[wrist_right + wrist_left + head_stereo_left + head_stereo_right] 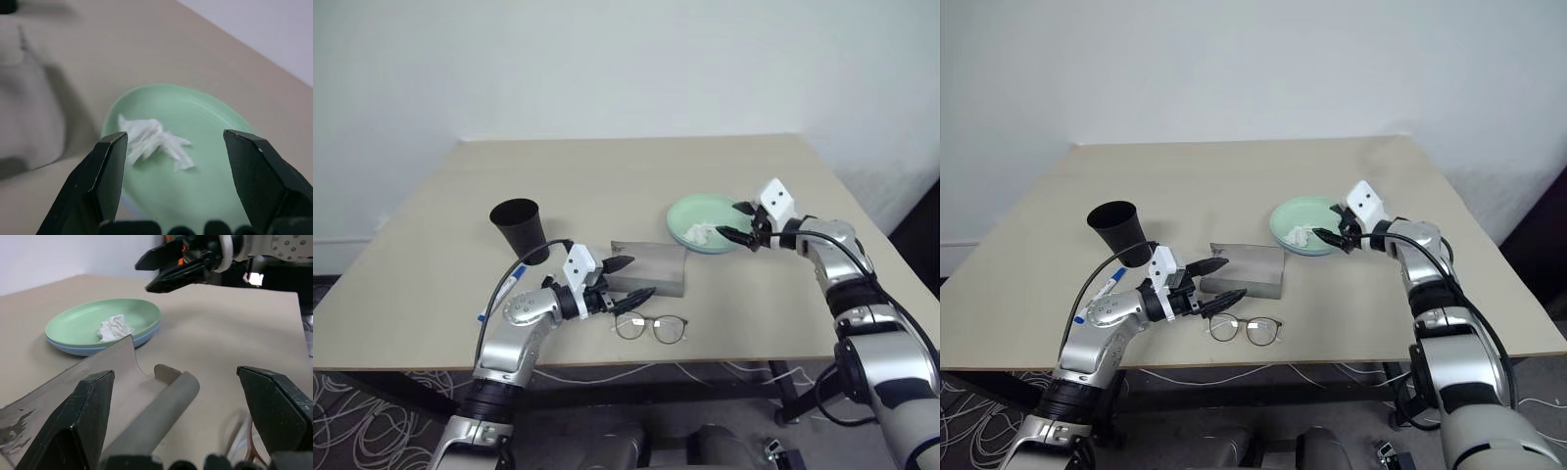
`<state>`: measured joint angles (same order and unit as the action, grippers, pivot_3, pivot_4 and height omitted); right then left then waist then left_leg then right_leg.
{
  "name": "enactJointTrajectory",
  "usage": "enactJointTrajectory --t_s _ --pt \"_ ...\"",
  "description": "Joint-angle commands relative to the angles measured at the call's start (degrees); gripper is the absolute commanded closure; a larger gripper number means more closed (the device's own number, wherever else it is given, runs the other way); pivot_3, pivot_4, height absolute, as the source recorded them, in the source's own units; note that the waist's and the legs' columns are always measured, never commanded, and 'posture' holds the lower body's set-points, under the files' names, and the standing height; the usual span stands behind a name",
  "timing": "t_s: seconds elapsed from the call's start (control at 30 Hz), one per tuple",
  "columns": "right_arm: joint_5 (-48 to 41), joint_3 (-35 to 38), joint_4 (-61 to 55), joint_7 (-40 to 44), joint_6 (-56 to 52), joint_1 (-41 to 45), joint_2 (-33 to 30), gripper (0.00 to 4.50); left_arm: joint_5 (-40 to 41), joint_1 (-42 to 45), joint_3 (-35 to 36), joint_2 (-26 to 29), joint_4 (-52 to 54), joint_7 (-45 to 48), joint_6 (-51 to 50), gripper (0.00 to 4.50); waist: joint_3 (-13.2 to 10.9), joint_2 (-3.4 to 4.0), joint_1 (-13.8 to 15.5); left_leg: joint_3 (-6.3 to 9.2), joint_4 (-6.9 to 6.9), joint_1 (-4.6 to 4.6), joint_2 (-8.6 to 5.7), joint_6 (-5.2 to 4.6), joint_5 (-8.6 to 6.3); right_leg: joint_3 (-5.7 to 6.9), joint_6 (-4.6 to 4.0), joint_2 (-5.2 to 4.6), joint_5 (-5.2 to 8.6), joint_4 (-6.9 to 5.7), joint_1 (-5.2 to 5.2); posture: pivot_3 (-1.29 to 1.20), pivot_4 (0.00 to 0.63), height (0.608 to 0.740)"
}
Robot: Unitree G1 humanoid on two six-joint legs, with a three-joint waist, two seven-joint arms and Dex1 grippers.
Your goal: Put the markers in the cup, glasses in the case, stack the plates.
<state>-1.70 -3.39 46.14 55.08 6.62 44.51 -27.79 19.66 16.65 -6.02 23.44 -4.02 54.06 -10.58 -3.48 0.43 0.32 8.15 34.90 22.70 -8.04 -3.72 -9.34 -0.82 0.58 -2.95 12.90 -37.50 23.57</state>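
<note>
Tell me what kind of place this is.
Probably a lab or test room, not a home: a bare beige table against a blank white wall, loose cables trailing underneath, and carpet on the floor.

Matt black plastic cup (519, 228)

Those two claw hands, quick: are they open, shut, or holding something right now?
Left gripper: fingers open, holding nothing, at the grey case.
Right gripper: fingers open, holding nothing, over the stacked plates.
</note>
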Motion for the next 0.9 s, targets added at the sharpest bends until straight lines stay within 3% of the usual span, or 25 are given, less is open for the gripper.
enactJointTrajectory --t_s 0.03,0.23,0.47,0.9 --pt "-4.2 0.9 -10.8 5.3 -2.6 -5.3 -1.7 1.12 -0.2 3.5 0.2 2.7 -1.3 4.2 0.8 0.23 0.0 0.02 0.0 -0.02 0.00 -0.01 0.00 0.00 0.00 -0.02 0.00 -0.01 0.00 -0.01 0.01 0.00 0.000 0.738" --pt "-8.9 -0.1 -24.4 11.4 -10.3 -16.1 -2.5 1.12 -1.1 9.2 -1.9 7.1 -5.8 13.5 0.3 0.23 0.0 0.03 -0.2 -0.02 0.00 0.02 0.00 0.00 0.00 -0.05 -0.03 -0.04 0.02 -0.09 0.06 0.00 0.000 0.738" --pt "-10.2 0.7 -27.8 8.7 -12.7 -19.4 -1.4 1.12 -3.5 13.4 -6.3 10.7 -8.1 22.7 1.0 0.23 0.0 0.03 -0.2 -0.05 0.00 0.07 0.00 0.00 -0.01 -0.04 -0.05 -0.11 0.03 -0.10 0.08 0.00 0.000 0.738" --pt "-10.8 0.6 -31.3 4.4 -12.9 -23.2 0.6 1.12 -12.1 22.0 -14.2 7.0 -16.3 28.7 9.8 0.23 0.0 -0.02 0.3 -0.04 0.01 0.23 0.00 0.00 0.00 0.00 -0.03 -0.11 0.07 -0.04 0.24 0.00 0.000 0.738"
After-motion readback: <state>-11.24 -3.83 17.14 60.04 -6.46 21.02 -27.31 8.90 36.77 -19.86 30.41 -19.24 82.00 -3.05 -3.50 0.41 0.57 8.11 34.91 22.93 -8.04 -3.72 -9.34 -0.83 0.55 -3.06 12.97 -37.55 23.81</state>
